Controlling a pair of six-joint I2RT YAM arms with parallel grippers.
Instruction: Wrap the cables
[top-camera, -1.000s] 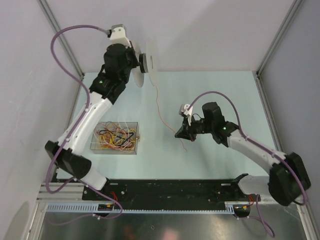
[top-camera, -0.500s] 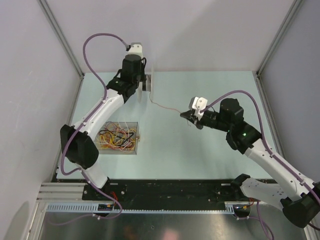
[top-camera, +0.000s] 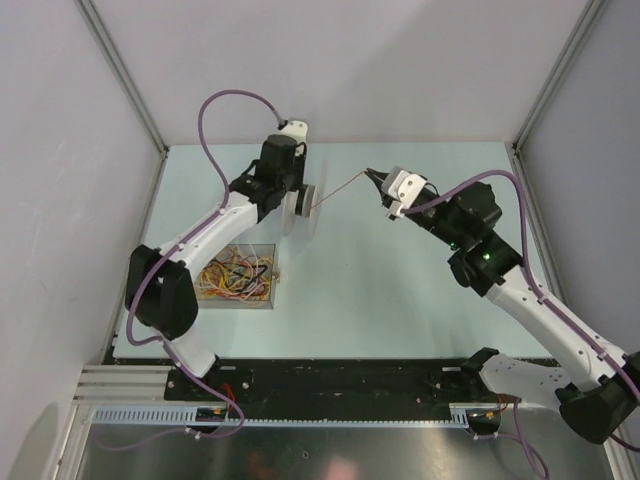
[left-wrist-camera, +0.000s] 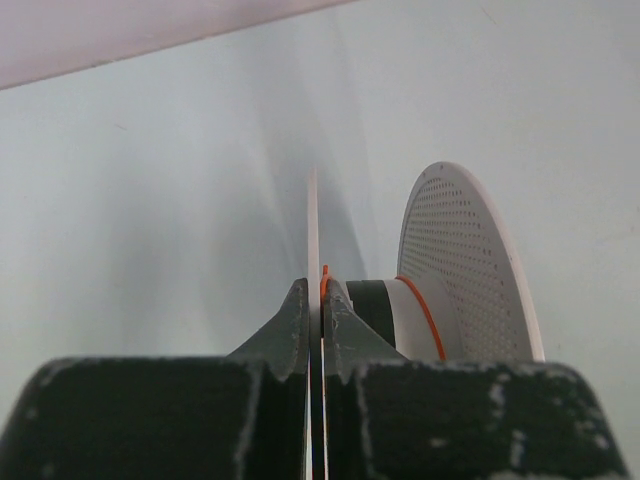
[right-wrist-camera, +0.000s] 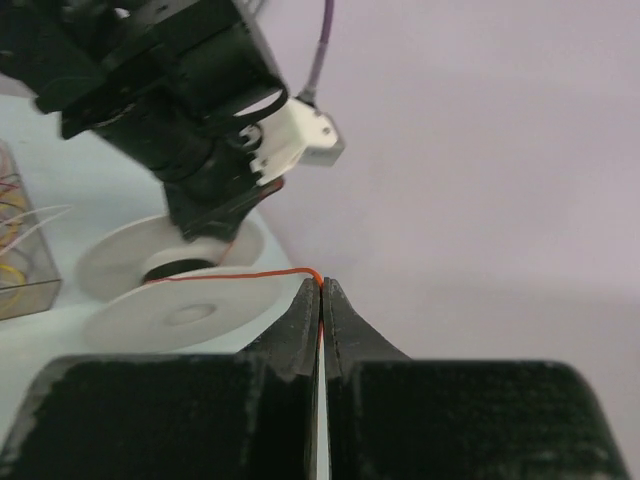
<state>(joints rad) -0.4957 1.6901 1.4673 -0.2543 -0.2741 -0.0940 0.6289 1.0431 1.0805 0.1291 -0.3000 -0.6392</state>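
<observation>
My left gripper (top-camera: 296, 196) is shut on one thin white flange (left-wrist-camera: 312, 230) of the white spool (top-camera: 304, 200), held above the table's far left. An orange cable (top-camera: 340, 187) runs taut from the spool's hub (left-wrist-camera: 412, 310), where it is wound on, to my right gripper (top-camera: 373, 176). The right gripper is shut on the cable's end (right-wrist-camera: 318, 279). In the right wrist view the cable (right-wrist-camera: 230, 275) leads left to the spool (right-wrist-camera: 175, 305) under the left gripper's black body (right-wrist-camera: 195, 140). Several more yellow, orange, red and white cables (top-camera: 233, 274) lie tangled in a box.
A clear plastic box (top-camera: 274, 262) holding the loose cables stands at the table's left, under the left arm; its corner shows in the right wrist view (right-wrist-camera: 25, 290). Purple hoses loop over both arms. Grey walls close in the back and sides. A black rail runs along the near edge.
The left gripper has carried the spool right and nearer, turning it. The right gripper has moved towards the back wall, drawing the orange cable taut between the two.
</observation>
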